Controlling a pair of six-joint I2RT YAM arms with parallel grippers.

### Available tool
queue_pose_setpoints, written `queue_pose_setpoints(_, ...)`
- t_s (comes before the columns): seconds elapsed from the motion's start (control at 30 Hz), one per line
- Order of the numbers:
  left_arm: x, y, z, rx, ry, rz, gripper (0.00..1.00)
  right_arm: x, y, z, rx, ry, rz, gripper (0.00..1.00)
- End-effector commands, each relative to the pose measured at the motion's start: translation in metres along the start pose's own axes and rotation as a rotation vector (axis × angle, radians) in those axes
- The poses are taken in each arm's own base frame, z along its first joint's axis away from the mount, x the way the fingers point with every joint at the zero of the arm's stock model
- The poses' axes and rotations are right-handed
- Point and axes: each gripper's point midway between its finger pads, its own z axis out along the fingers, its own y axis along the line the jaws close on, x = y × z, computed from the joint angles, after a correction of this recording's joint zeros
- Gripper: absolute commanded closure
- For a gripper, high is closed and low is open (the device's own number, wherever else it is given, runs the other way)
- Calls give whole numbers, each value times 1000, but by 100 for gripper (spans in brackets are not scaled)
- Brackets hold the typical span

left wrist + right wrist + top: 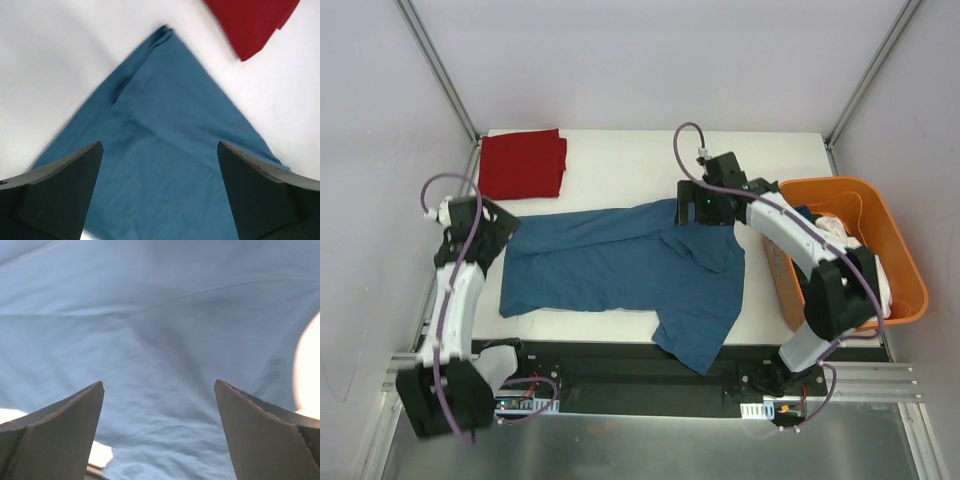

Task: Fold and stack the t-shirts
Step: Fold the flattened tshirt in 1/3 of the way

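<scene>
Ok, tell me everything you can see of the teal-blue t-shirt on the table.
The teal-blue t-shirt looks like soft, plain cotton. It lies spread but creased across the white table, one part draped over the near edge, a fold ridging its right side. The left claw hangs open over its left corner, the right claw over its far right end; neither grips it.

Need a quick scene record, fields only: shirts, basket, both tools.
blue tee: unfolded, spread on table, one end over near edge
red tee: folded, far-left corner
basket: at table's right edge, clothes inside
left tool: open, over blue tee's left corner
right tool: open, over blue tee's far-right part
</scene>
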Motion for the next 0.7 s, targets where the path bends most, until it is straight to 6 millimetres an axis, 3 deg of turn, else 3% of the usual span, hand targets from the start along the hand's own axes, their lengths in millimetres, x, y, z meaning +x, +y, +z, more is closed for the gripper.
queue_pose_setpoints(0.0, 39, 70, -43, -155, -34, -89, 1, 38, 29, -11, -132, -23, 38, 4)
queue_pose_setpoints(0.07, 60, 98, -62, -223, -17, -124, 4, 57, 43, -13, -184, -8, 32, 4)
queue_pose_setpoints(0.13, 78, 109, -68, -235, 28, -128, 8, 85, 45, -9, -183, 49, 3, 4)
queue_pose_setpoints(0.23, 111, 117, -71, -241, 138, -178, 16, 110, 44, -4, -177, 106, -19, 4)
queue_pose_setpoints(0.27, 117, 118, -70, -245, 163, -189, 21, 114, 44, -3, -177, 116, -22, 4)
queue_pose_setpoints(0.3, 121, 120, -68, -257, 177, -201, 36, 119, 42, 0, -171, 134, -19, 3)
queue_pose_setpoints(0.4, 137, 130, -61, -318, 233, -242, 59, 130, 38, 6, -160, 170, -19, 4)
queue_pose_setpoints(0.67, 138, 145, -45, -407, 213, -254, 64, 145, 24, 17, -96, 241, -29, 4)
